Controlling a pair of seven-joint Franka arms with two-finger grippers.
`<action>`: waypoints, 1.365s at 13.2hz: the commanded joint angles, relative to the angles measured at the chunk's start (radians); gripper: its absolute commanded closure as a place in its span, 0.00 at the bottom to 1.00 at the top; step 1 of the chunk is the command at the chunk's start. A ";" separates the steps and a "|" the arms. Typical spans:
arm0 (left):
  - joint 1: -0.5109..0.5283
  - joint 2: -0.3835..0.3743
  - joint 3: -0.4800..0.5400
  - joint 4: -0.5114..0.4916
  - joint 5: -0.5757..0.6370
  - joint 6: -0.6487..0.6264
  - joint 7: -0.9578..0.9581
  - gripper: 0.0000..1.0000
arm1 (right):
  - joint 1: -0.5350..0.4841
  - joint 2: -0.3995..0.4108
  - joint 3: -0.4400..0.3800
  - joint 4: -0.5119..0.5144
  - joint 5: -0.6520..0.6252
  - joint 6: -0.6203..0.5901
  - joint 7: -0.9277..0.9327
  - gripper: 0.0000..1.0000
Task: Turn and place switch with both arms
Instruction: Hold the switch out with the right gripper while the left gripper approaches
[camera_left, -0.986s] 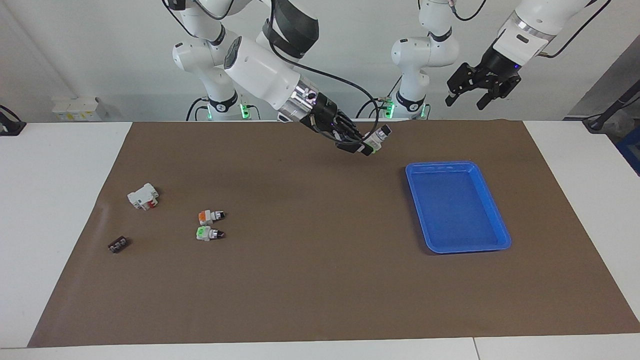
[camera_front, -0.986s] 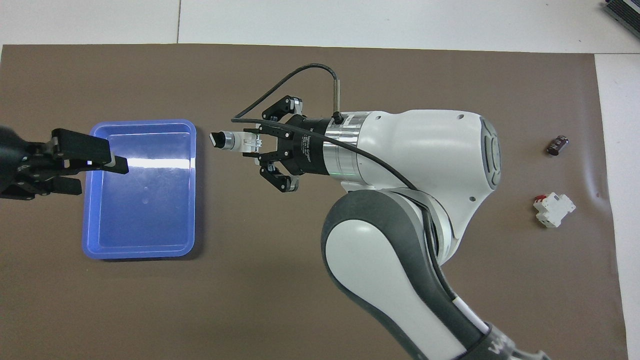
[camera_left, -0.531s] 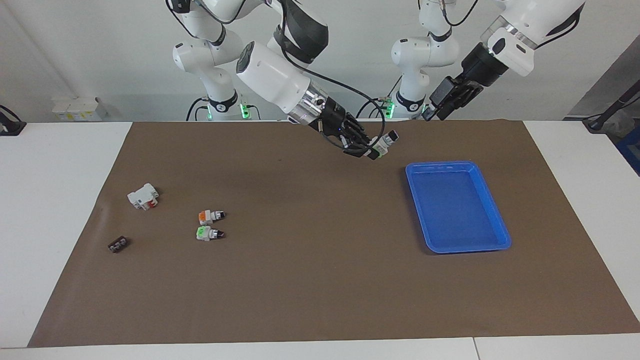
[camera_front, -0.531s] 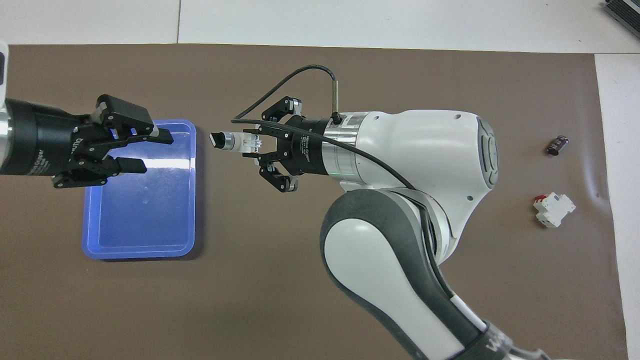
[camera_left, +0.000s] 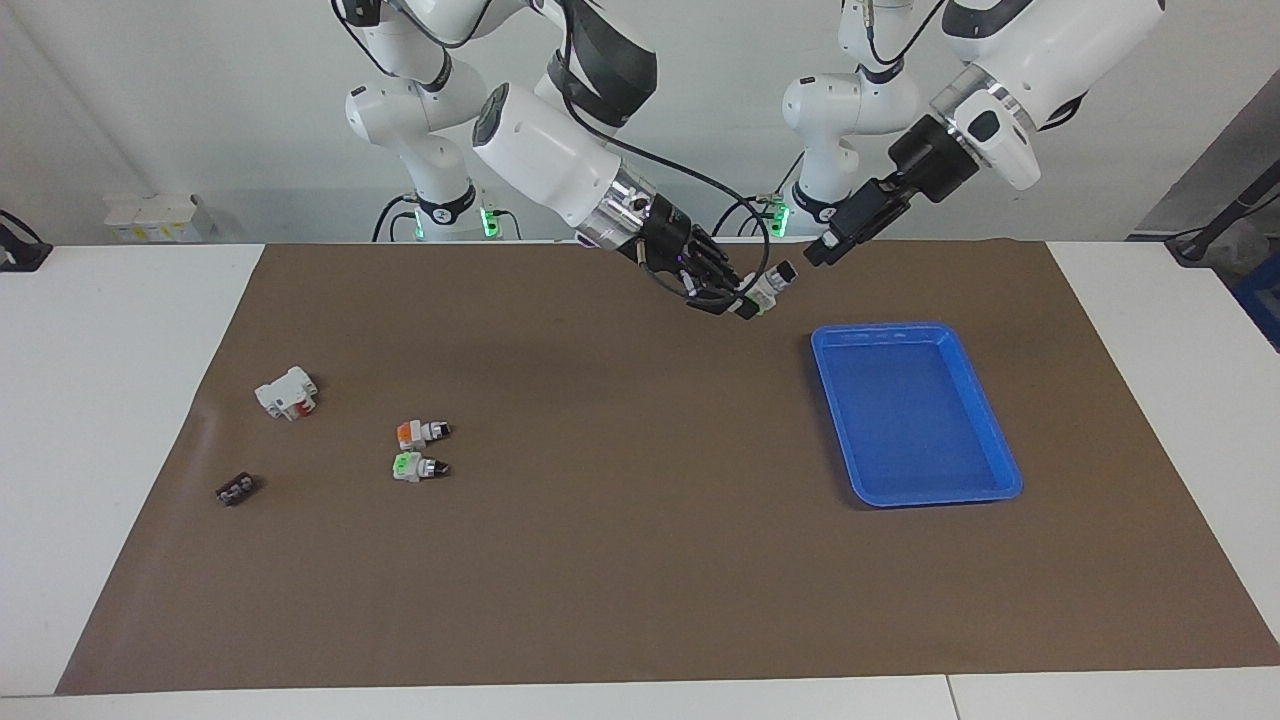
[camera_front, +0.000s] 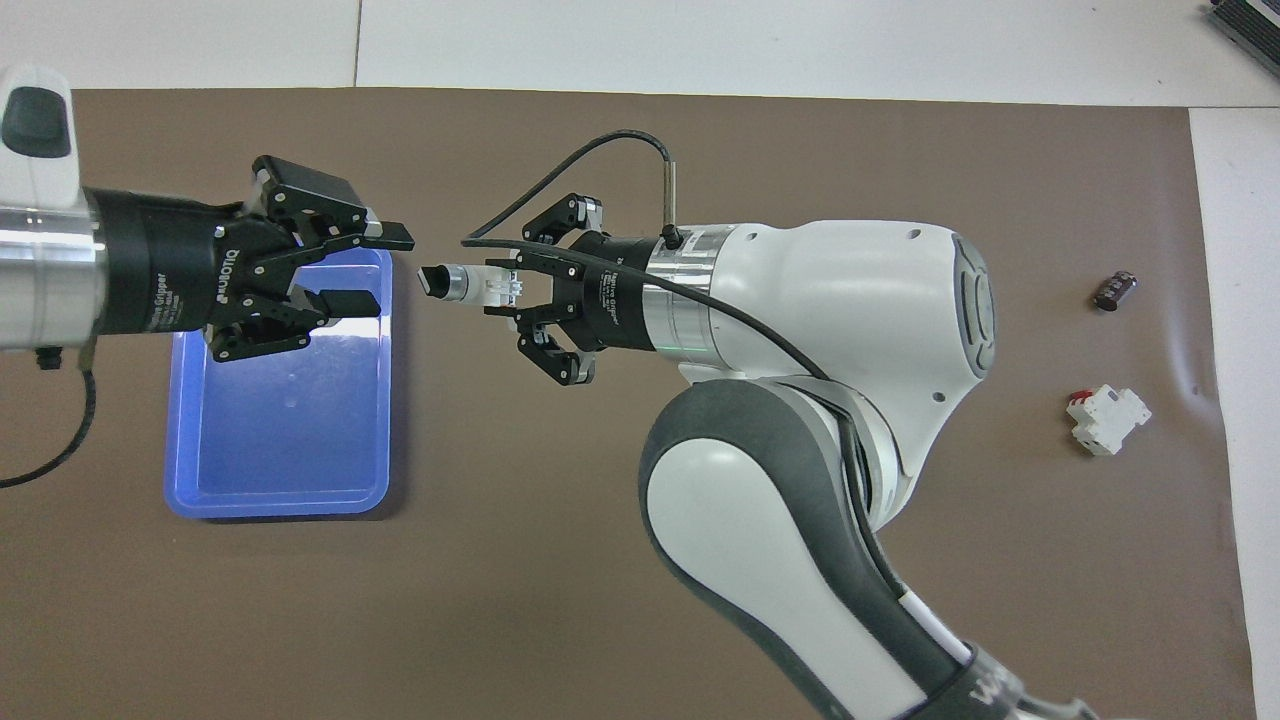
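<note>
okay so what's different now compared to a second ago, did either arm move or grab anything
The left gripper swung in from over the blue tray toward the right arm's end, jaws narrowing but open, and now faces the black tip of the switch without touching it. The right gripper barely moved and kept its grip on the switch. Nothing was let go. The parts on the mat stayed put.
</note>
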 joint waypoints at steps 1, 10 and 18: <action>-0.025 -0.036 0.009 -0.051 -0.020 0.035 -0.022 0.36 | 0.018 0.010 0.004 0.015 -0.025 0.035 0.039 1.00; -0.014 -0.046 0.009 -0.065 -0.031 0.021 -0.019 0.72 | 0.018 0.010 0.004 0.015 -0.025 0.030 0.039 1.00; -0.011 -0.047 0.010 -0.094 -0.031 0.053 -0.013 0.83 | 0.015 0.010 0.004 0.015 -0.025 0.027 0.039 1.00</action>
